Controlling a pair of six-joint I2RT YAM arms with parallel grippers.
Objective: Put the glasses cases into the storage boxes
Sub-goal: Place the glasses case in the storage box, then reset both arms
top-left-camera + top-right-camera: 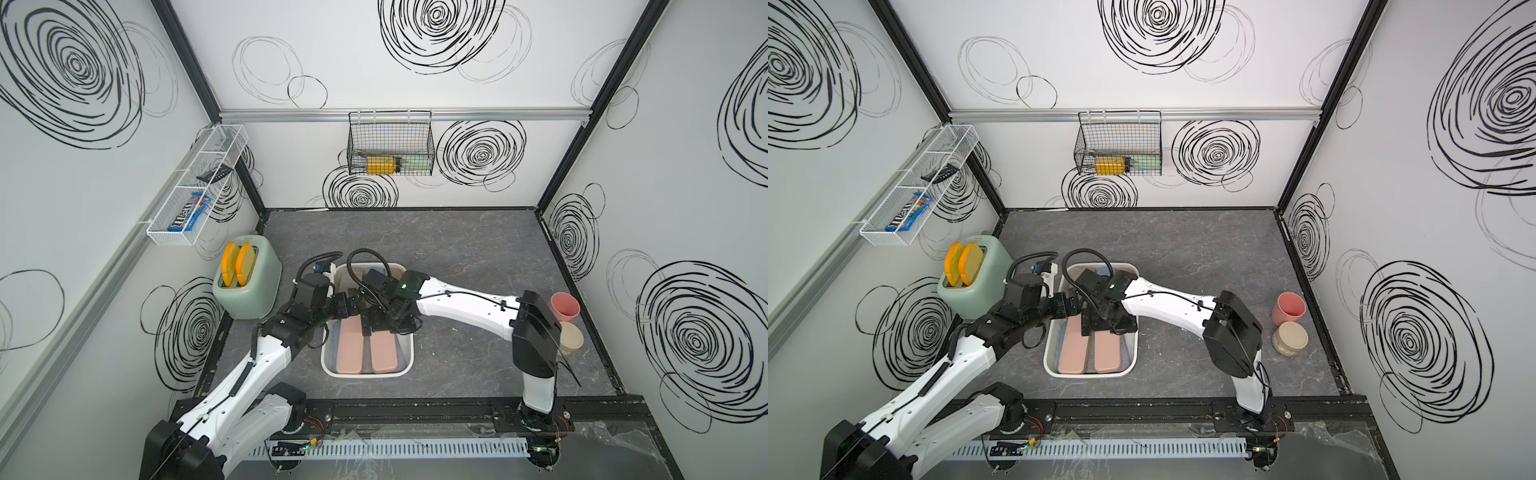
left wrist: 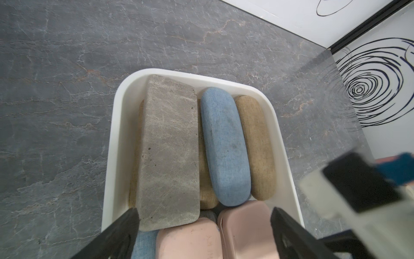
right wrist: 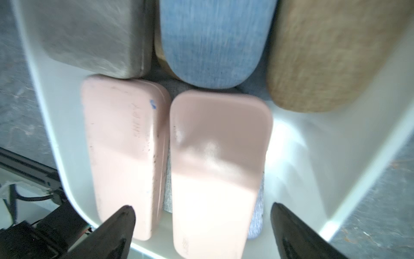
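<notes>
Plainly, my left gripper (image 2: 204,210) and right gripper (image 3: 202,205) hung wide open, empty, over glasses cases (image 2: 224,145) in the white storage box (image 2: 118,134).

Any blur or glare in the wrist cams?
Right wrist: motion blur on the blue case and tan case, glare whitens the pink cases' near ends. Left wrist: grey case sharp, right arm at the frame edge out of focus.

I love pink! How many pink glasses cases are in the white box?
2. Side by side in the box, at its near end: a scribbled pink case and a plain pink case. More may hide underneath.
</notes>
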